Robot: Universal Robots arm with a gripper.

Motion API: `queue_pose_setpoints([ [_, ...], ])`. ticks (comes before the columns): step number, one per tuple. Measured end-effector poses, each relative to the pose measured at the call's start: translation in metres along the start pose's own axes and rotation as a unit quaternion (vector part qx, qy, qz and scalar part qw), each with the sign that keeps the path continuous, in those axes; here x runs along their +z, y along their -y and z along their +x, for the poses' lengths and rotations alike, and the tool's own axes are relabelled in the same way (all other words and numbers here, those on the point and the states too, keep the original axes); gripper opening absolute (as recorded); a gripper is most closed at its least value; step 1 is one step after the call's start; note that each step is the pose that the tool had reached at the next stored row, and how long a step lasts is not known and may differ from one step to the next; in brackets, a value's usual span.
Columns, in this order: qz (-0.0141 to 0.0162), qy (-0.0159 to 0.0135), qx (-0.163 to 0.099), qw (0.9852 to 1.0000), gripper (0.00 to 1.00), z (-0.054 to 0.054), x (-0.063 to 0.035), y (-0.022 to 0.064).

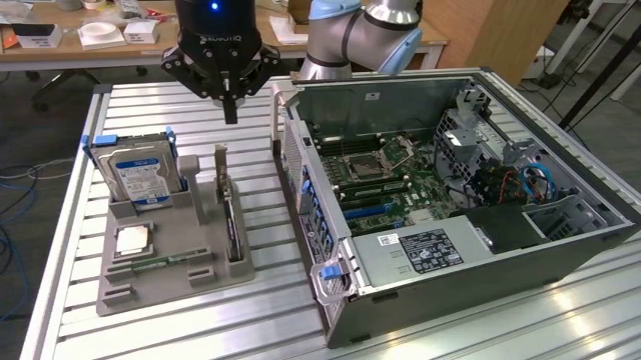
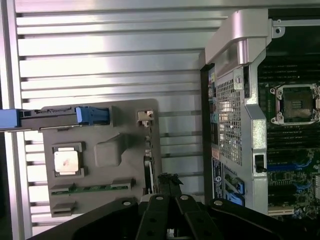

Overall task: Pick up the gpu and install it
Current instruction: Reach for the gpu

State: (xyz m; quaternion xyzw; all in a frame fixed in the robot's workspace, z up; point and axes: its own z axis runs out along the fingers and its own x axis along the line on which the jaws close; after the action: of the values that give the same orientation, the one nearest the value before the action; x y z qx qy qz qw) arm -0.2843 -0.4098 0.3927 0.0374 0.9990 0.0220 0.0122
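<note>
Grey plastic holder (image 1: 170,251) sits on the slatted aluminium table (image 1: 180,334), toward the exterior view's left. At its left end a silver hard drive (image 1: 140,174) with a blue-and-white label stands upright in a blue caddy. Nearer the camera a bare processor chip (image 1: 132,240) lies flat, and a narrow green memory stick (image 1: 161,262) stands on its long edge just beside it. Along the holder's right edge the gpu (image 1: 233,225) stands on its long edge in a slot, its silvery bracket at the far end, with a tall grey post close on its left. Above and beyond that slot hangs the black hand (image 1: 230,116), fingers pressed together, gripping nothing and touching nothing. Rightward, near the holder, the open computer case (image 1: 561,262) lies on its side with its motherboard exposed.
</note>
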Motion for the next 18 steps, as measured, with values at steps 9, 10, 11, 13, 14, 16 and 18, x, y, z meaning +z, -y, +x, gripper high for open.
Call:
queue_pose_setpoints([
  [9, 0.0001, 0.0, 0.0, 1.0, 0.11, 0.003, -0.0005, 0.0097],
  [10, 0.0001, 0.0, 0.0, 1.0, 0.11, 0.003, -0.0006, 0.011],
  [11, 0.0001, 0.0, 0.0, 1.0, 0.11, 0.004, -0.0006, 0.0124],
  [13, 0.0001, 0.0, 0.0, 1.0, 0.11, 0.004, -0.0008, 0.0153],
  [14, 0.0001, 0.0, 0.0, 1.0, 0.11, 0.005, -0.0009, 0.0169],
  [16, 0.0001, 0.0, 0.0, 1.0, 0.11, 0.006, -0.001, 0.0199],
  [18, 0.0001, 0.0, 0.0, 1.0, 0.11, 0.007, -0.0012, 0.0229],
])
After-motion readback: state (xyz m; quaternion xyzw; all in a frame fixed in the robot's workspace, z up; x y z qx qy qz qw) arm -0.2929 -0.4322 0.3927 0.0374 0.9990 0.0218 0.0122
